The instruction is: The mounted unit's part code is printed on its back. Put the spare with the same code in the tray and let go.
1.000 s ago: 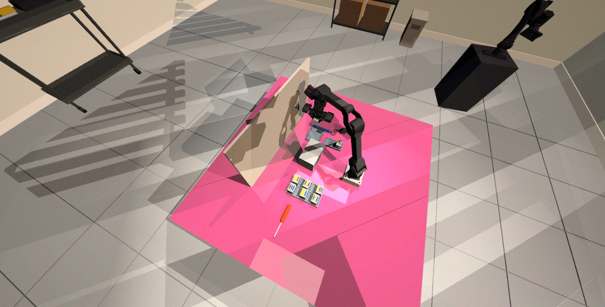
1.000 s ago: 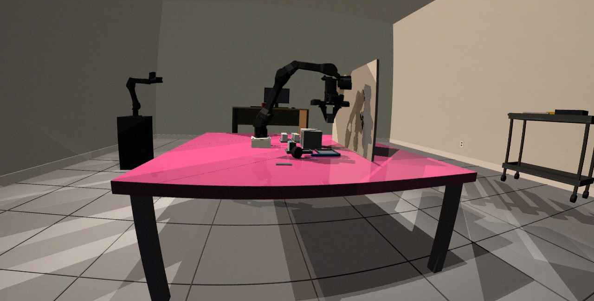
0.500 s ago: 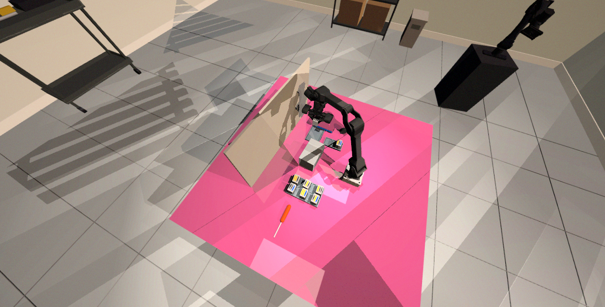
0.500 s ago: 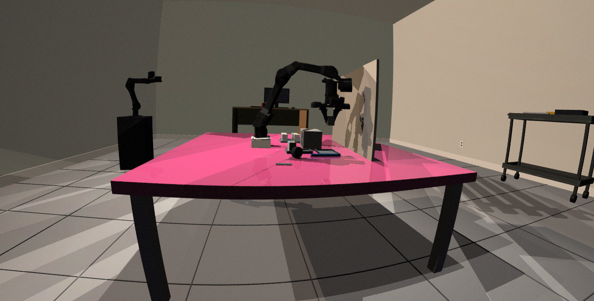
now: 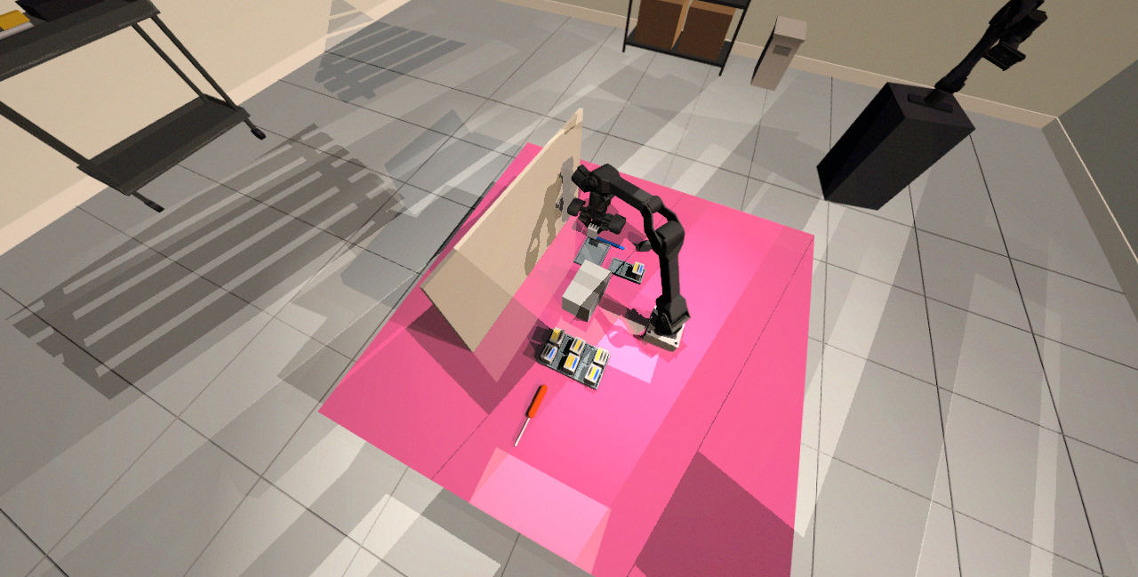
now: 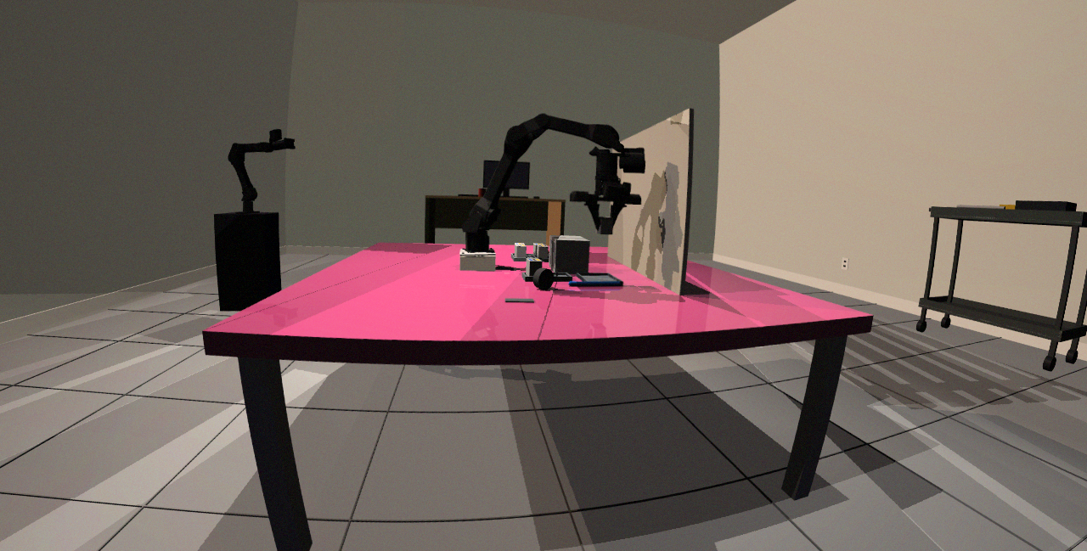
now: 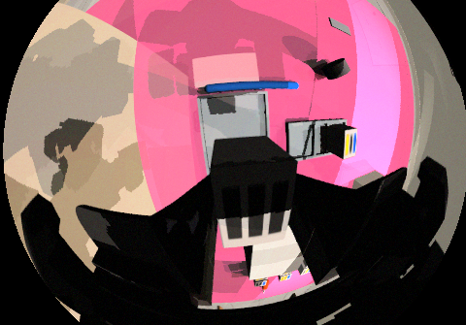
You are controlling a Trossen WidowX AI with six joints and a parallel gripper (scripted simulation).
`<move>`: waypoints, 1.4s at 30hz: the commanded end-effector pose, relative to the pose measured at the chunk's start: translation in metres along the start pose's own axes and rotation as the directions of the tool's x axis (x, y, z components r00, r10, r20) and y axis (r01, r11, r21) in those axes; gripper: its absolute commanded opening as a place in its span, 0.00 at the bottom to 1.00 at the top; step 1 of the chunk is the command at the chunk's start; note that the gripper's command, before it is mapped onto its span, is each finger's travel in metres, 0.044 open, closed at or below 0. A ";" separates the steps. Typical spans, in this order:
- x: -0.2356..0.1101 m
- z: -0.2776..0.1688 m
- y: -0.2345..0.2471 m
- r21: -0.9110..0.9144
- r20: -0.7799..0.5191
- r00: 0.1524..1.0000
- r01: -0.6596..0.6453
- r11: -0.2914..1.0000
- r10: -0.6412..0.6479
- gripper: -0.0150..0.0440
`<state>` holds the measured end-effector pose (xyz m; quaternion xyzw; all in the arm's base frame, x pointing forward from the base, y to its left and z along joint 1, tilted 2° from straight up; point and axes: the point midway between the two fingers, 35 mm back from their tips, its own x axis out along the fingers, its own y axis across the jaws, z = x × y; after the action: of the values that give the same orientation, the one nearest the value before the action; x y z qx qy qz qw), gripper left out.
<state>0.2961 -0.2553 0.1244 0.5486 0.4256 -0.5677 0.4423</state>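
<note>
My gripper (image 5: pixel 593 228) (image 6: pixel 605 222) (image 7: pixel 245 177) is shut on a pale boxy unit with three stripes on one face, largely in shadow. It is raised well above the table, near the grey tray (image 5: pixel 590 253) (image 7: pixel 233 121), whose visible part is bare. A two-place holder (image 5: pixel 621 265) (image 7: pixel 298 141) beside the tray has one place bare and one striped unit (image 5: pixel 638 268) (image 6: pixel 533 267) (image 7: pixel 350 142) in the other. A larger rack (image 5: pixel 585 358) holds several units with yellow and blue stripes. No printed code is legible in any view.
A tall beige panel (image 5: pixel 508 239) (image 6: pixel 673 244) (image 7: pixel 112 121) stands close beside the gripper. A grey block (image 5: pixel 586 287) (image 6: pixel 570 253) stands between tray and rack. A blue pen (image 5: pixel 609 243) (image 7: pixel 252 86) lies along the tray's edge, a black round object (image 6: pixel 543 278) (image 7: pixel 336 69) nearby. A screwdriver (image 5: pixel 537 401) lies beyond the rack.
</note>
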 end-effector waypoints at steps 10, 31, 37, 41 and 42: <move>0.013 -0.001 0.000 0.003 -0.007 1.000 0.004 1.000 -0.004 0.25; 0.031 0.000 0.001 0.003 -0.007 1.000 0.004 1.000 -0.004 0.25; 0.035 0.000 0.001 0.003 -0.007 1.000 0.004 1.000 -0.004 0.25; 0.039 0.000 0.001 0.003 -0.007 1.000 0.004 1.000 -0.004 0.25; 0.040 0.000 0.001 0.003 -0.007 1.000 0.004 1.000 -0.004 0.25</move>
<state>0.2981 -0.2584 0.0899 0.5493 0.4247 -0.5683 0.4416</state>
